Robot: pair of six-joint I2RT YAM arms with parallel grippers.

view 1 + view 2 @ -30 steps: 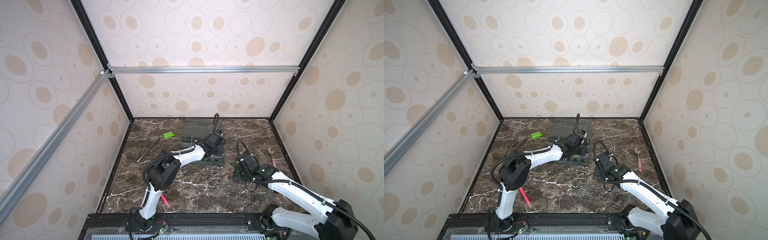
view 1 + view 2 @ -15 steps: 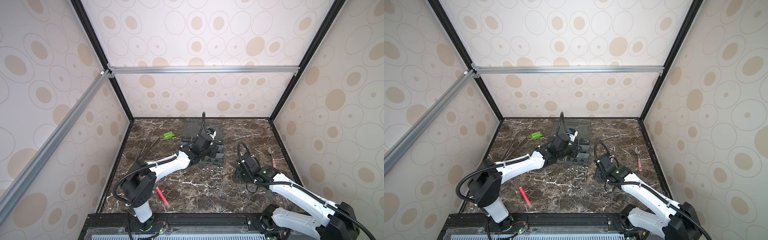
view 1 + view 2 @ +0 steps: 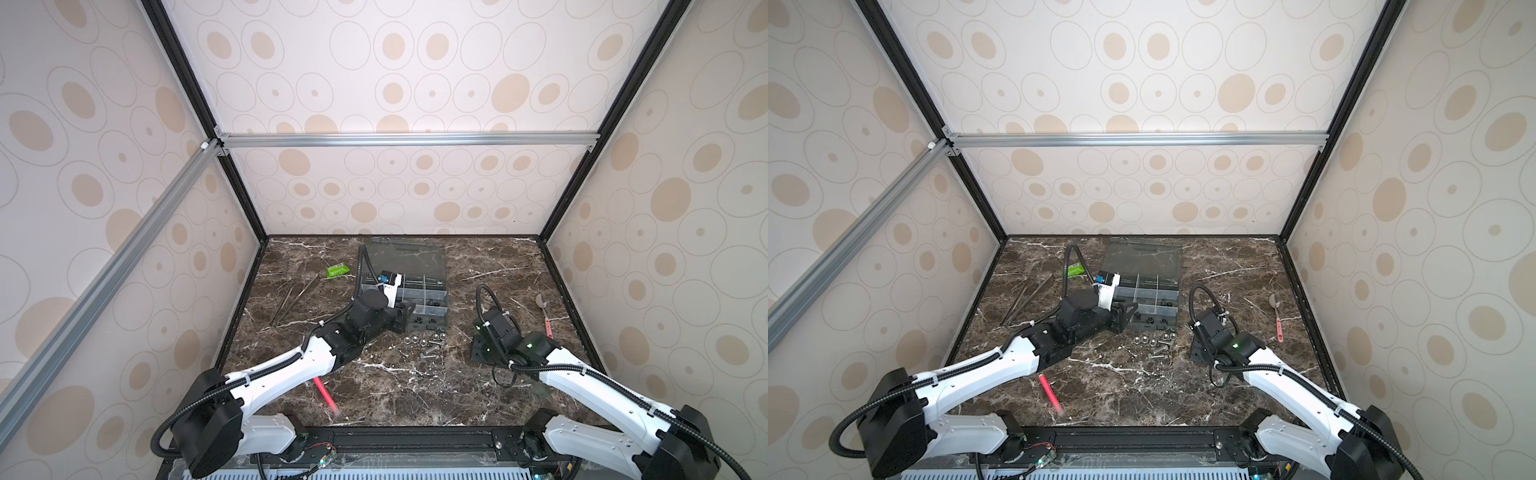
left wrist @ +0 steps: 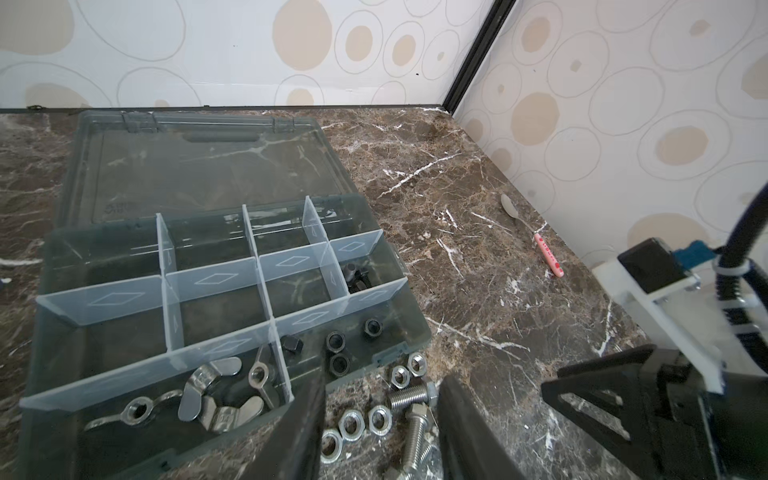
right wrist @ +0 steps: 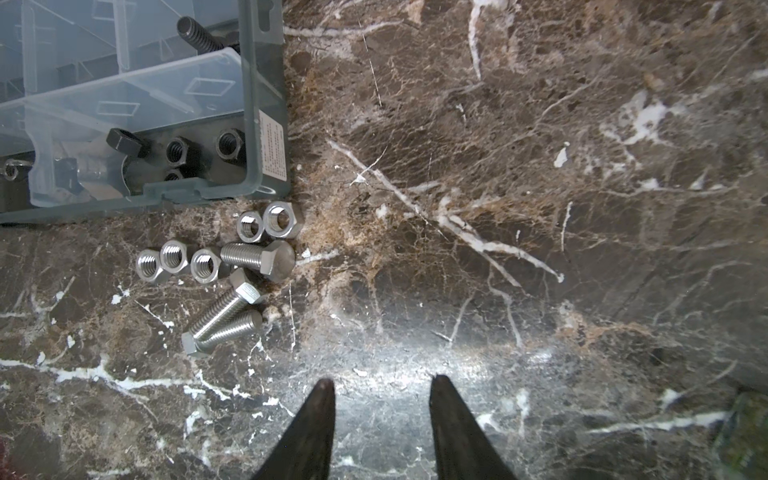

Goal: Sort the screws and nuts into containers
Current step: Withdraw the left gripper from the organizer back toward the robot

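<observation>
Jaws of left gripper (image 4: 384, 379) and right gripper (image 5: 380, 380) stood partly apart, empty; left over loose silver nuts (image 4: 376, 419) and screws (image 4: 409, 395) beside organiser box (image 4: 417, 309), right over marble tabletop (image 5: 540, 208).

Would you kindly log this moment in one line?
left gripper: open, empty | right gripper: open, empty | silver nuts, screws: loose on table

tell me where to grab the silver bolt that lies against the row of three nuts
Probably by its hex head, coming straight down. The silver bolt lies flat on the marble, its thread end against a hex nut and a second bolt's head crowding the shank; the head is widest, with flat sides and open marble beyond it.
</observation>
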